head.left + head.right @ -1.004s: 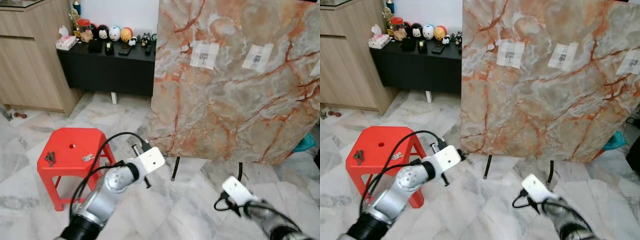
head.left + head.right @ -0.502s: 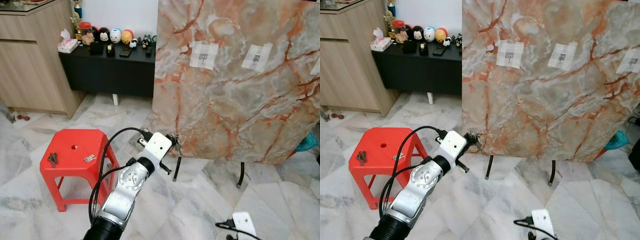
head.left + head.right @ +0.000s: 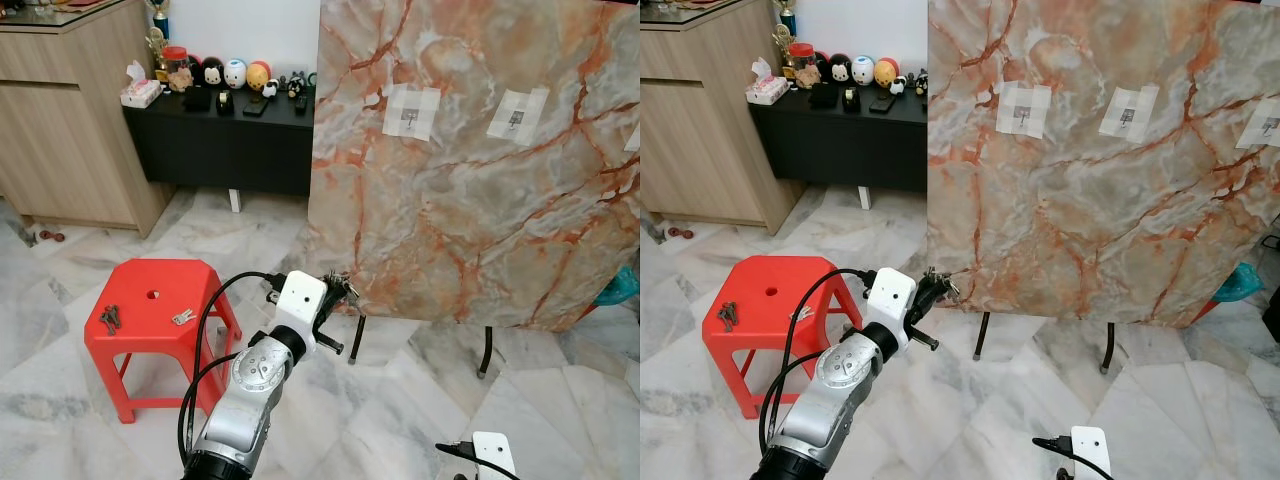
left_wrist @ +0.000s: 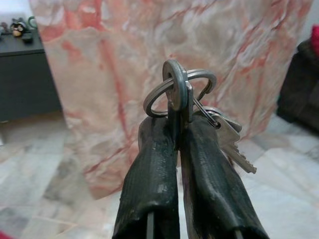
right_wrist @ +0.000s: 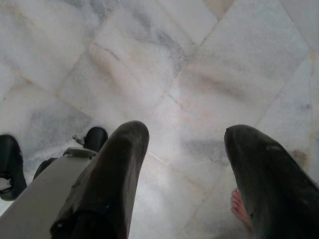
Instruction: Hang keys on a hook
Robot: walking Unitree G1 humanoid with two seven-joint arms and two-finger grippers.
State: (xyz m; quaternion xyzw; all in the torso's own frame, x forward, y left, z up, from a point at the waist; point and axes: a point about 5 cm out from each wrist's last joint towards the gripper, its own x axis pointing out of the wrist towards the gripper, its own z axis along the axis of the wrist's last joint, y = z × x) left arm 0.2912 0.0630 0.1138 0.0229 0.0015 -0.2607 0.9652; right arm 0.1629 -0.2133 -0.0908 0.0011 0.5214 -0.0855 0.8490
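The left pincer is closed tight, its two black fingers pressed together on a bunch of keys. It grips the bunch by one key, whose head stands up above the fingertips with a metal ring through it, and the other keys hang to one side of the fingers. In the eye views this pincer is raised in front of the lower left corner of a big marble board, still well short of its surface. The board stands tilted on thin black legs on the marble floor. Near its top edge are pale paper patches, each with a small dark hook in the middle.

The right pincer is wide open and holds nothing; it hangs low and points down at the floor tiles.

To the left of the left arm stands a red stool, and on its seat lie another set of keys near the left edge and a small key nearer the middle. Behind it is a low black cabinet with small figurines on top.
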